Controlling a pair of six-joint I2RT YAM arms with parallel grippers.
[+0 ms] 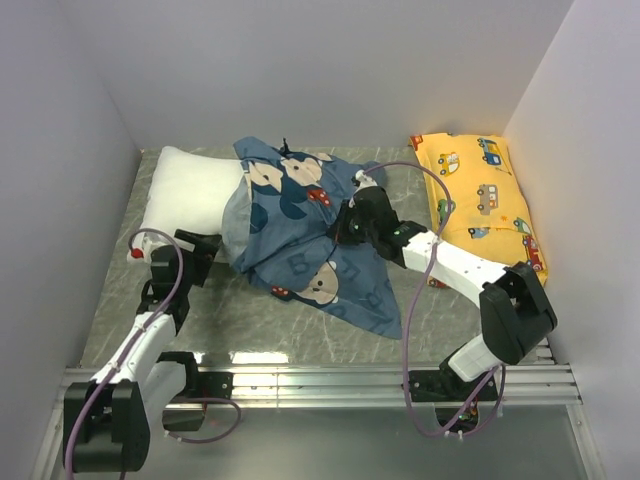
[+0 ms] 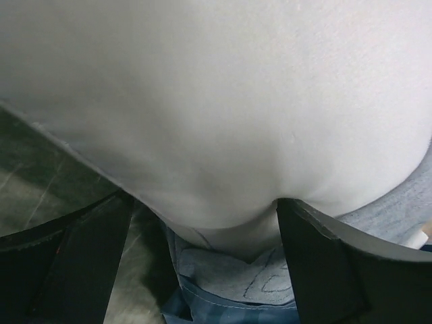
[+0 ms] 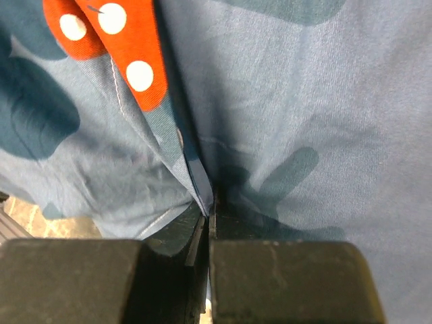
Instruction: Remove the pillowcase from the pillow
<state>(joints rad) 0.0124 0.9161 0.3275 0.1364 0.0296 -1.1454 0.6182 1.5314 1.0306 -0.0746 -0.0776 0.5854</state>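
The white pillow (image 1: 185, 190) lies at the back left, with its right part still inside the dusty-blue mouse-print pillowcase (image 1: 300, 235). The case is bunched in the middle, and a loose flap trails toward the front. My left gripper (image 1: 203, 252) is at the pillow's front edge by the case's mouth. In the left wrist view its fingers (image 2: 94, 256) stand wide apart, and the pillow (image 2: 216, 101) bulges between them above a bit of case (image 2: 229, 277). My right gripper (image 1: 345, 225) sits on top of the case. In the right wrist view it (image 3: 210, 202) is shut on a fold of the pillowcase (image 3: 283, 121).
A smaller yellow car-print pillow (image 1: 480, 195) lies along the right wall. White walls close in the back and both sides. A metal rail (image 1: 320, 380) runs along the near edge. Bare grey marble tabletop (image 1: 250, 320) shows in front of the case.
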